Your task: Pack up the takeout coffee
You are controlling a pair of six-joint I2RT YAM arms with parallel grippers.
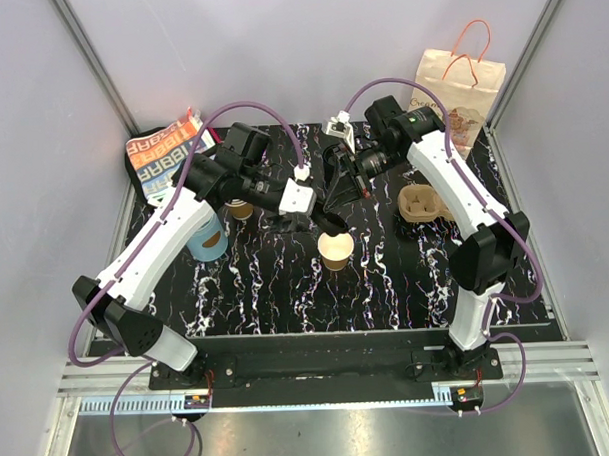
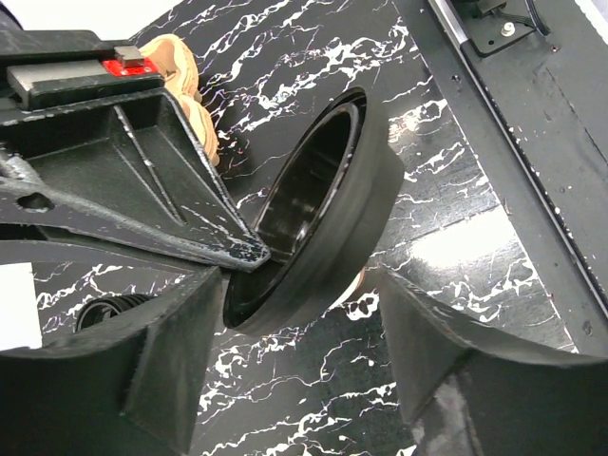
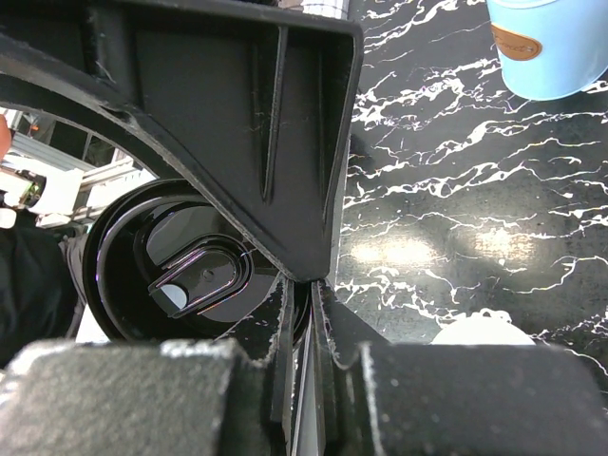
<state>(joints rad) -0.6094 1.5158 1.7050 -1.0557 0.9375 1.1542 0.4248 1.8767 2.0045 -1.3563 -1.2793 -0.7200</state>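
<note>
Coffee cup (image 1: 335,251) stands upright near the centre of the surface (image 1: 287,289), top open w/ no lid on. Inside looks pale; can't tell if it's filled. Its lid (image 1: 332,225) is black and round, held just above the cup at its 12 o'clock and tipped up on edge. In the left wrist view the lid (image 2: 323,209) shows its hollow underside, w/ a sliver of the tan cup (image 2: 356,282) below it.

Pulp cup tray (image 1: 424,202) sits at 3 o'clock from the cup, well apart. Paper bag (image 1: 460,82) w/ orange handles stands upright at approx 1 o'clock in the far corner. Blue cup (image 1: 207,239) is at 9 o'clock, mostly under the left arm, contents hidden. Another brown cup (image 1: 242,210) is at approx 10 o'clock, also partly covered.

Right arm goes up from its base, bends at the far side, then reaches back toward centre and down. Right end effector (image 3: 309,285) is narrow, pinching the lid (image 3: 180,266) by its rim.

Left arm slants from its base toward 1 o'clock, wrist pointing at the lid from 9 o'clock. Left end effector (image 2: 302,285) is wide, fingers (image 2: 142,380) either side of the lid. Near finger is about touching the rim, the other is apart from it; not gripping.
</note>
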